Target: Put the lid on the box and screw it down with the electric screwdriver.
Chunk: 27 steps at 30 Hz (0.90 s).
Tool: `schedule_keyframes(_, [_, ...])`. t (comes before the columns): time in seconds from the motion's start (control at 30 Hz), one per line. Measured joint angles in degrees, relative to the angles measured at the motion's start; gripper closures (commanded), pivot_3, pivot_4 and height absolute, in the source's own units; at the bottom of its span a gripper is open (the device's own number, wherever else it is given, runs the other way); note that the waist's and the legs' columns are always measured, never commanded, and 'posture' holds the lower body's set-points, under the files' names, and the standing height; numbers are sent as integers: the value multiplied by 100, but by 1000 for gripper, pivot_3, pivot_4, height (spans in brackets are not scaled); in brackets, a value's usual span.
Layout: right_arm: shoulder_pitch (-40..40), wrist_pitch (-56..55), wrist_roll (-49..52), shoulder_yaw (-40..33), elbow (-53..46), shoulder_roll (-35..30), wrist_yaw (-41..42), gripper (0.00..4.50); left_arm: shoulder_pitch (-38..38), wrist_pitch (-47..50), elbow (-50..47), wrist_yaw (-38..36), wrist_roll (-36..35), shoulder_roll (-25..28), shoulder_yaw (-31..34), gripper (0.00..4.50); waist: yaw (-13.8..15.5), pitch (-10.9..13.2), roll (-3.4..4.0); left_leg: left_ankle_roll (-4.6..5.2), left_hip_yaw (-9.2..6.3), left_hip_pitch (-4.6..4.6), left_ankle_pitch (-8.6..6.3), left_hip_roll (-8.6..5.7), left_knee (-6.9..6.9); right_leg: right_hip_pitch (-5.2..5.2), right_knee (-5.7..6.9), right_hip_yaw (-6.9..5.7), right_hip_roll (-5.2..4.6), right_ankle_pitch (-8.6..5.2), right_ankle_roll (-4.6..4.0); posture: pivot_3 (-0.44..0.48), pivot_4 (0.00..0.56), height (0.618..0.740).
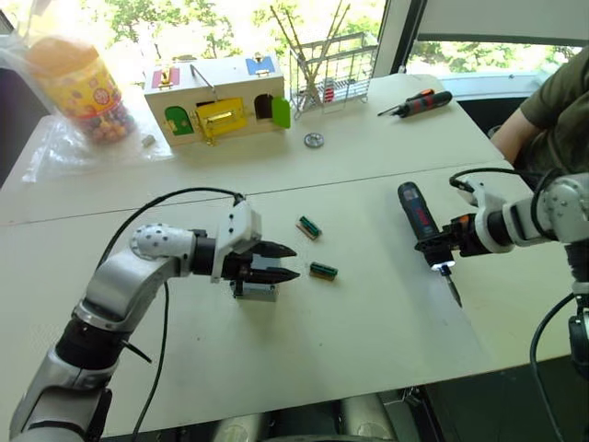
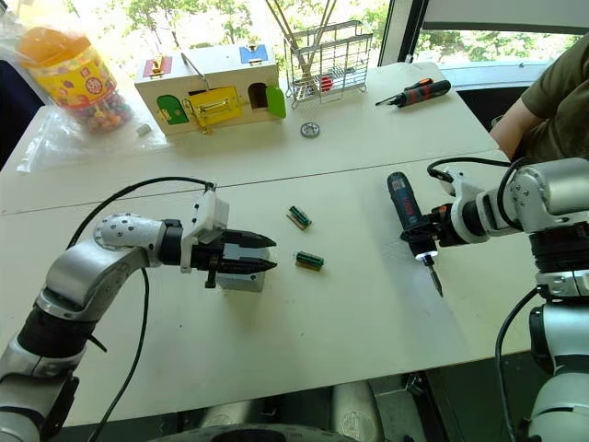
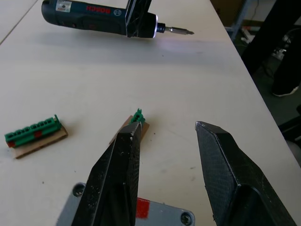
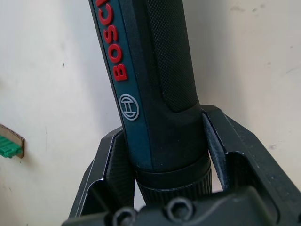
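Lid (image 3: 141, 214) sits on the box, left pincer (image 1: 281, 261) spread above; right pincer (image 1: 434, 247) pinching the electric screwdriver (image 1: 421, 214), screws apparently undriven.

The electric screwdriver (image 4: 155, 89) carries the brand BOSCH in red capitals along its dark blue barrel (the last letter is cut off in the right wrist view), and just below the lettering stands the maker's round emblem in silver. Nothing else is legible.
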Motion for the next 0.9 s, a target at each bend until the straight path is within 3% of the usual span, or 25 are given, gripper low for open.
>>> schedule_keyframes(0.27, [-250,-422,-620,635,313,65,778,2672,171,-2,-135,246,122,-78,-69,2643,10,2,-4,0,-2,0,0,-1,2,1,0,-2,0,0,0,0,150,740])
schedule_keyframes(0.3, [-257,-494,-710,682,334,65,880,1660,175,-7,-132,247,127,-81,-69,2643,9,2,-4,0,-2,0,0,-1,2,1,1,-2,0,0,0,0,150,740])
schedule_keyframes(0.47, [-258,-780,-948,736,322,66,1271,13,151,-129,10,295,189,-147,-68,2643,11,1,-5,0,-2,2,0,-1,12,9,1,-3,1,1,0,0,150,740])
schedule_keyframes(0.73, [-99,-1537,-1451,464,228,166,1177,13,40,-93,456,368,1,-202,342,2643,17,0,-7,4,-4,-2,-4,-4,28,10,6,-5,1,1,0,0,150,740])
schedule_keyframes(0.9, [839,-3786,-1493,-987,-1367,498,1045,13,65,330,626,414,-533,227,1327,2643,-15,2,-8,2,-9,-3,-3,3,7,-4,10,-12,4,1,1,0,150,740])
